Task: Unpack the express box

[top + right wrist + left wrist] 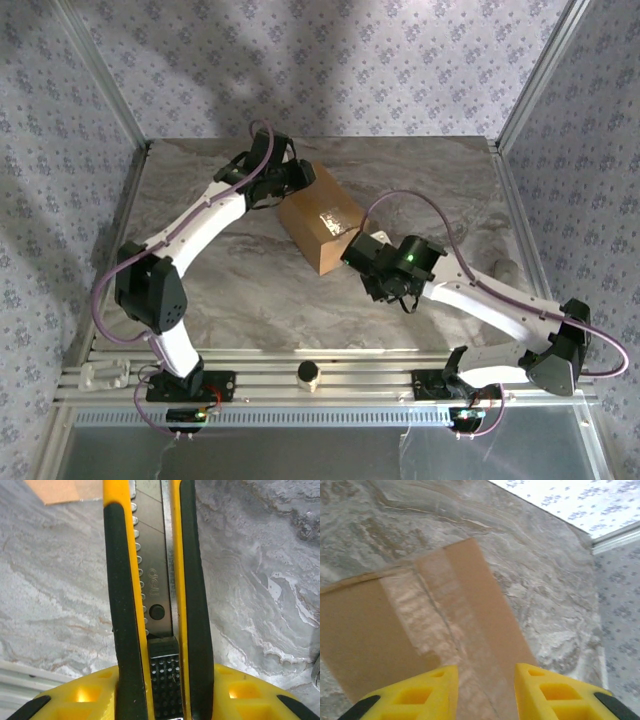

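Observation:
The express box [320, 232] is a brown cardboard carton lying mid-table, its flaps closed under a strip of clear tape [445, 615]. My left gripper [290, 185] hangs over the box's far left end. In the left wrist view its yellow fingers stand apart over the taped box top [380, 630], so the left gripper [486, 672] is open with nothing between them. My right gripper [360, 250] sits at the box's near right end. It is shut on a yellow and black utility knife [152, 580], and the right gripper [160, 680] points the blade toward a box corner [60, 490].
A small pale cylinder [310, 374] stands on the front rail between the arm bases. A white part [103, 377] lies on the rail's left end. A grey object [507, 270] rests near the table's right edge. Metal frame posts [525, 90] and patterned walls close in the table.

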`<state>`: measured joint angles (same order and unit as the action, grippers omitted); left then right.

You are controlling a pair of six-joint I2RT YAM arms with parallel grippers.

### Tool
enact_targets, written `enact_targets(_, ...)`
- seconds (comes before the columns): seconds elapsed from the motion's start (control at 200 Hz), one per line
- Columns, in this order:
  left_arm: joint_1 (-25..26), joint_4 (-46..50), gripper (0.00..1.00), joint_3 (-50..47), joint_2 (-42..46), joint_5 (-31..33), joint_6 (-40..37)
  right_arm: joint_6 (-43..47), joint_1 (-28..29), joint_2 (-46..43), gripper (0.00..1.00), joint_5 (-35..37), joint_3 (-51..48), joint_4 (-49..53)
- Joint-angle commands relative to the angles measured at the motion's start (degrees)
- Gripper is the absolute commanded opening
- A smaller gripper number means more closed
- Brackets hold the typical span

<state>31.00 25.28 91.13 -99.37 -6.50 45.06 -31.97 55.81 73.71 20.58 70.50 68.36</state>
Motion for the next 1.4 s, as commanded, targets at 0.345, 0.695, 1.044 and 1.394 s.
enact_targets(0.345, 0.3, -15.1, 0.48, -8.1, 7.1, -23.8, 10.9, 6.1, -4.5, -2.5, 0.0, -0.2, 5.1, -8.1)
enact_targets(0.695, 3.2, -18.5, 0.48, -16.5, 16.3, -25.0, 11.0, 12.2, -7.5, 0.4, 0.0, -6.2, 7.2, -16.1)
enact_targets(1.044, 6.2, -24.6, 0.46, -18.4, 12.9, -27.0, 14.5, 12.7, -8.0, 1.8, 0.0, -8.8, 8.5, -20.3)
enact_targets(1.394, 6.7, -26.9, 0.4, -17.5, 10.5, -28.1, 16.2, 13.2, -8.2, 2.6, 0.0, -8.9, 9.6, -21.0)
